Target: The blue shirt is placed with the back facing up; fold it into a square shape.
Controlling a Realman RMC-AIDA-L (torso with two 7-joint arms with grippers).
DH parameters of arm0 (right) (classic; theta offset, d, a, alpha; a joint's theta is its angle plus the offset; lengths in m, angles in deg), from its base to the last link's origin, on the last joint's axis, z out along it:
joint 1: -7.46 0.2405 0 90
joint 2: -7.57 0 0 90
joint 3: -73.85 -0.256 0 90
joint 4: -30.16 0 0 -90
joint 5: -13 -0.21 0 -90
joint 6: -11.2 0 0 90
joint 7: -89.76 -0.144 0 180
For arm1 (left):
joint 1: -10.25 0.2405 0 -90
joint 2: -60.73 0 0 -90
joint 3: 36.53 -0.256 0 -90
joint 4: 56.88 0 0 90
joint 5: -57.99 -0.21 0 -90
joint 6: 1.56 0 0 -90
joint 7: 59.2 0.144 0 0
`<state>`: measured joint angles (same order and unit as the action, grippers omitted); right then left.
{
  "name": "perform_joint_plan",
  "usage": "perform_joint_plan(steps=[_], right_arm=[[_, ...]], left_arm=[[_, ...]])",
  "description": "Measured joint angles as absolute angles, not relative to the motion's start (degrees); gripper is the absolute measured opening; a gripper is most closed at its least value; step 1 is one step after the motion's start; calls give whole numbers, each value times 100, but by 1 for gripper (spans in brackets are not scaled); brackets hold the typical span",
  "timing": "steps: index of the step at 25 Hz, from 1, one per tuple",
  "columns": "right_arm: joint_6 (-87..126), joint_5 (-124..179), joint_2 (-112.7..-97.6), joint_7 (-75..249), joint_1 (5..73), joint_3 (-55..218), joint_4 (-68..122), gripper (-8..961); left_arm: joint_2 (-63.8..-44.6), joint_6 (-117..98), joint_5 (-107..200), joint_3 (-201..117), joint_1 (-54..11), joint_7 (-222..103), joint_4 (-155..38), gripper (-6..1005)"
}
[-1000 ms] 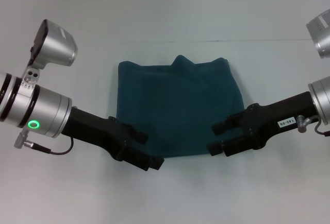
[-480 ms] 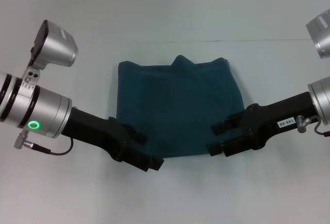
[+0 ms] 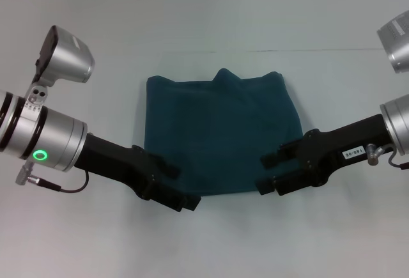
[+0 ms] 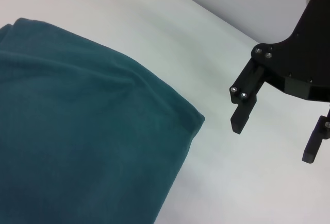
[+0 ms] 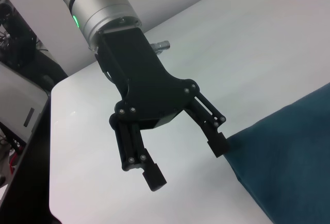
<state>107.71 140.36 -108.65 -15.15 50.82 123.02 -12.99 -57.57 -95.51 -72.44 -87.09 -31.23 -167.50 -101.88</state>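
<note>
Now, cloth: I am seeing the blue shirt (image 3: 222, 134) lying flat on the white table (image 3: 204, 16) at the centre of the head frame, already folded down to a compact, nearly square block.
Far edge: two small peaks are sticking up along the upper edge of the block, so the outline is not quite clean there.
Left gripper (image 3: 180, 187): it is sitting at the lower left corner of the cloth, jaws spread, holding nothing; the right wrist camera (image 5: 186, 163) is showing it empty, one finger just beside the cloth edge.
Right gripper (image 3: 263, 172): it is hanging over the lower right corner of the cloth, jaws spread and empty, as the left wrist camera (image 4: 276, 141) is showing.
Progress: I am judging the folding as essentially done, since no sleeves or loose tails are showing.
Remaining: I am thinking only a tidy-up of the upper edge and pulling both arms clear are left.
</note>
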Motion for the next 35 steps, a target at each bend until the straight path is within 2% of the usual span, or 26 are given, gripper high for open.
perform_joint_plan(steps=[35], right_arm=[[10987,14050,-10837,-1310,5060,12301,-1299,715]], left_arm=[[-5738,-9482,-7244,-8667,-3140,-16826,-10188,949]])
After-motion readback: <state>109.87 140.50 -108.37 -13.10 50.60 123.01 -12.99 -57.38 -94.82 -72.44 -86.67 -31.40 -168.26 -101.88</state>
